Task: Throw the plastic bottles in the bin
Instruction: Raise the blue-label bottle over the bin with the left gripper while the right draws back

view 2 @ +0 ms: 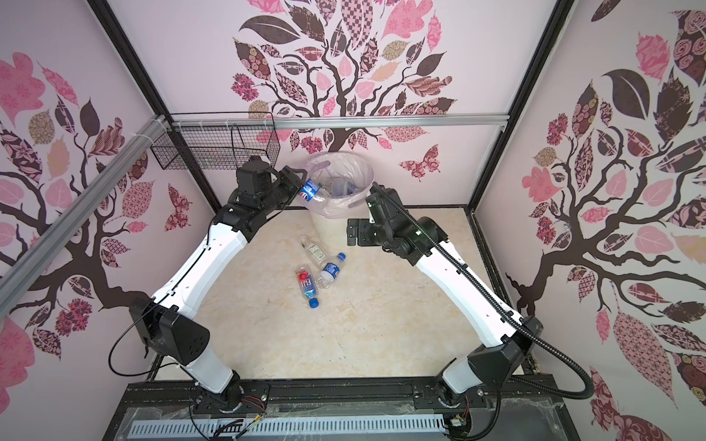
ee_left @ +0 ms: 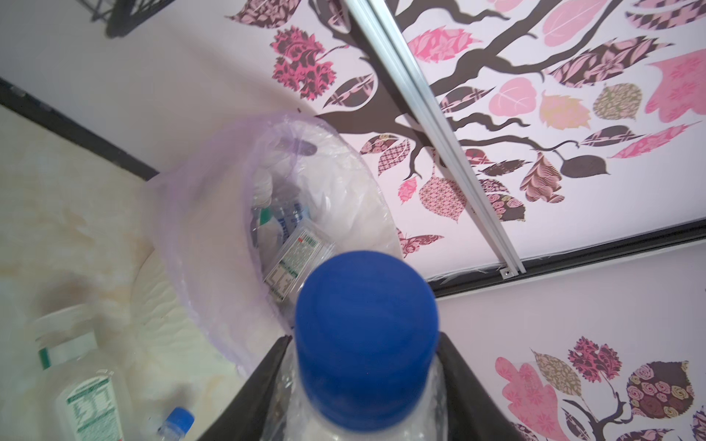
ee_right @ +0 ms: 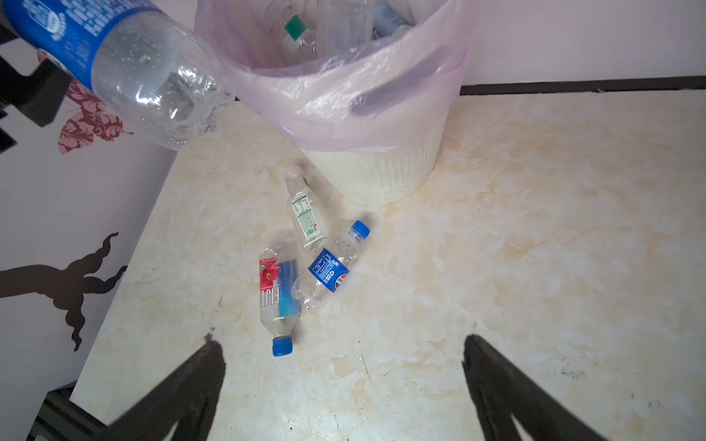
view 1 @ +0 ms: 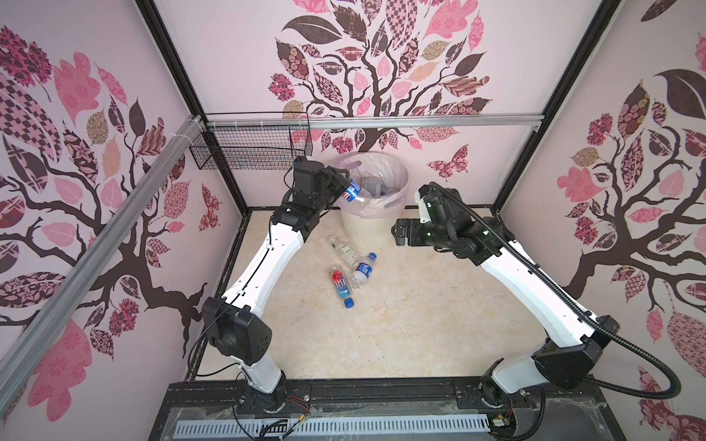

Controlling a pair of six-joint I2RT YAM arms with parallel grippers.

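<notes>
Blue label, clear plastic: saw the held bottle (view 1: 353, 191) clamped in the left gripper (view 1: 341, 182) in both top views, raised at the left side of the bin (view 1: 363, 231), base end overlapping the pink liner bag (view 1: 397, 198) at the rim, cap end back toward the claw. Found the bin at the far edge of the tabletop (view 1: 420, 305), near its middle, with several bottles already inside. Noted the right gripper (view 1: 397, 231) near the bin's right side, carrying nothing. Counted three more bottles lying clustered in front of the bin: white-labelled bottle (view 1: 345, 250) nearest it, blue-labelled bottle (view 1: 363, 269) beside that, Fiji bottle (view 1: 341, 286) nearest the front edge.

Left wrist view: caught the blue cap (ee_left: 366, 336) close up, fingers (ee_left: 252, 401) tight against the shoulder on either side. Placed the bin mouth beyond the cap, long axis aimed roughly at the near rim rather than the centre. Judged a little more reach over the opening prudent before any release.

Right wrist view: showed the right fingers (ee_right: 191, 382) spread wide, bare tabletop between them. Placed the three loose bottles straight ahead, Fiji bottle (ee_right: 279, 290) closest, long axis running toward the claw, cap end first. Judged the right arm nearer and free for that pick.
</notes>
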